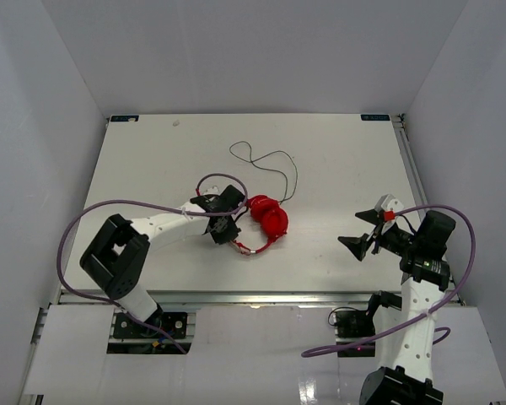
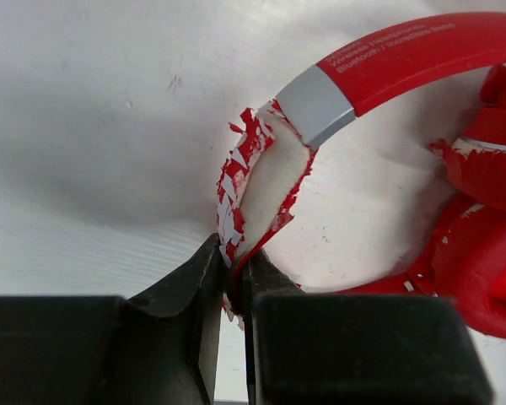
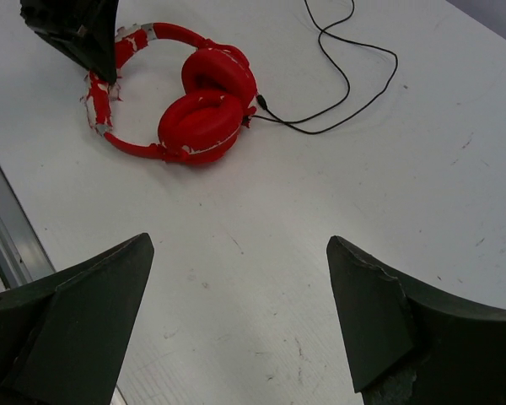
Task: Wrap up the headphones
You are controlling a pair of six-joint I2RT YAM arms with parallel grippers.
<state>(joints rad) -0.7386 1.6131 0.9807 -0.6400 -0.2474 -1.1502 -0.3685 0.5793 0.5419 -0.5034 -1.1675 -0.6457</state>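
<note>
The red headphones [image 1: 268, 219] lie near the table's middle, ear cups folded together, headband toward the left. Their thin black cable [image 1: 274, 169] runs loose in loops toward the far side. My left gripper [image 1: 228, 228] is shut on the worn red-and-white headband padding [image 2: 257, 186]; the padding is pinched between the two black fingers [image 2: 274, 291]. My right gripper [image 1: 363, 232] is wide open and empty, to the right of the headphones, which show in its view [image 3: 204, 105] with the cable [image 3: 354, 80] beyond.
Thick purple robot cables [image 1: 110, 211] arc over both arms. A metal rail [image 1: 236, 295] runs along the table's near edge. White walls [image 1: 51, 110] close in the left, right and far sides.
</note>
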